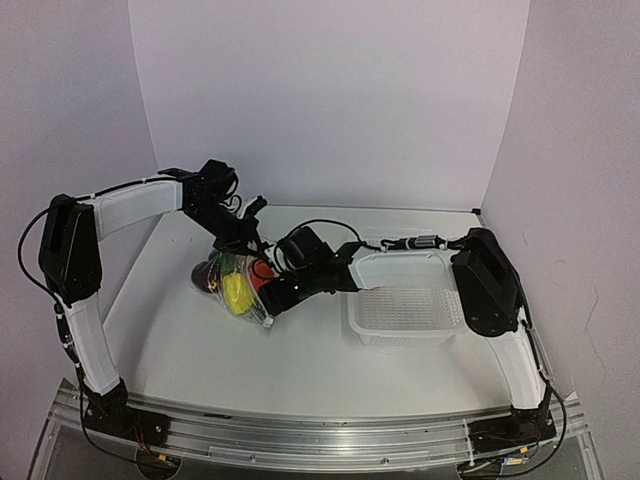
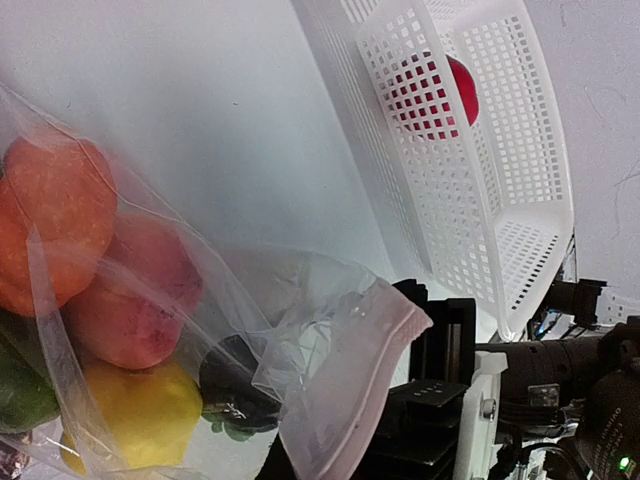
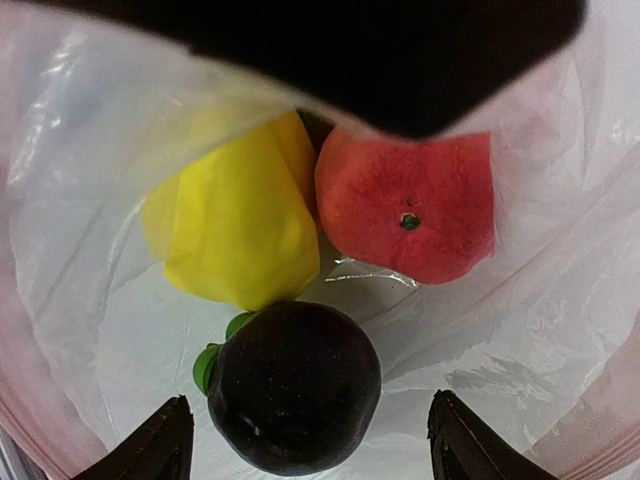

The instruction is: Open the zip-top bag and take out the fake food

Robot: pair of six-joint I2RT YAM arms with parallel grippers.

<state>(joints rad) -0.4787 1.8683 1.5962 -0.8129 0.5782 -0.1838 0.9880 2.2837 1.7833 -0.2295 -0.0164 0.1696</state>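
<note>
The zip-top bag (image 1: pixel 255 312) lies at the table's middle left, its pinkish zip strip (image 2: pixel 372 372) raised. My left gripper (image 1: pixel 243 243) is at the bag's upper edge and looks shut on it; its fingers are hidden behind plastic in the left wrist view. My right gripper (image 1: pixel 272 297) is open inside the bag's mouth. Its fingertips (image 3: pixel 165 450) straddle a black-purple piece with green leaves (image 3: pixel 295 385) without touching it. A yellow piece (image 3: pixel 240 225) and a red piece (image 3: pixel 410 205) lie just beyond. Orange (image 2: pixel 50 215), peach-red (image 2: pixel 130 300) and green (image 2: pixel 20 395) pieces show through the bag.
The white mesh basket (image 1: pixel 405 318) stands right of the bag, next to my right forearm. A red round piece (image 2: pixel 440 95) shows through its mesh wall in the left wrist view. White walls close in the back and both sides.
</note>
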